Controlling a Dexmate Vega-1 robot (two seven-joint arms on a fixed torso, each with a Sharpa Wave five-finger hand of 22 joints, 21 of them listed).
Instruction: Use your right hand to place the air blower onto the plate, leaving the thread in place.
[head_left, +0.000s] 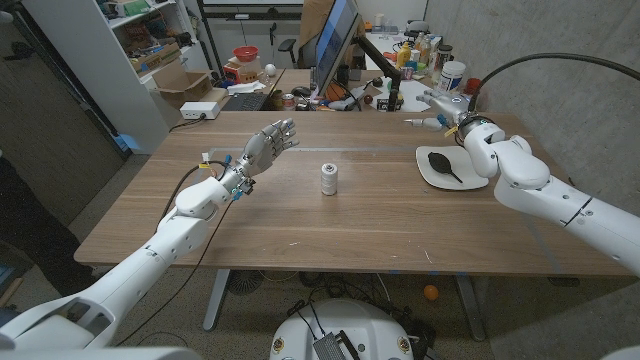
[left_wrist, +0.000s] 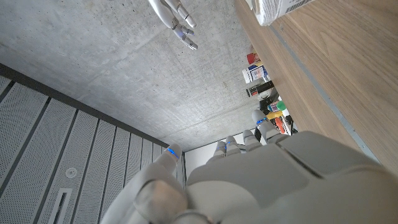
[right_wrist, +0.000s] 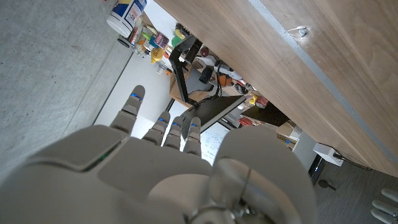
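The black air blower (head_left: 443, 163) lies on the white plate (head_left: 432, 176) at the table's right side. A white spool of thread (head_left: 329, 179) stands upright mid-table, left of the plate, and its end shows in the left wrist view (left_wrist: 278, 9). My right hand (head_left: 446, 104) hovers just beyond the plate, fingers apart and holding nothing; its palm shows in its own wrist view (right_wrist: 168, 168). My left hand (head_left: 265, 146) is raised above the table, left of the spool, fingers spread and empty (left_wrist: 249, 180).
Beyond the table's far edge stand a monitor (head_left: 335, 40), a keyboard (head_left: 243, 101), bottles and jars (head_left: 425, 52), and a white power box (head_left: 200, 110). A shelf unit (head_left: 150, 40) stands at the back left.
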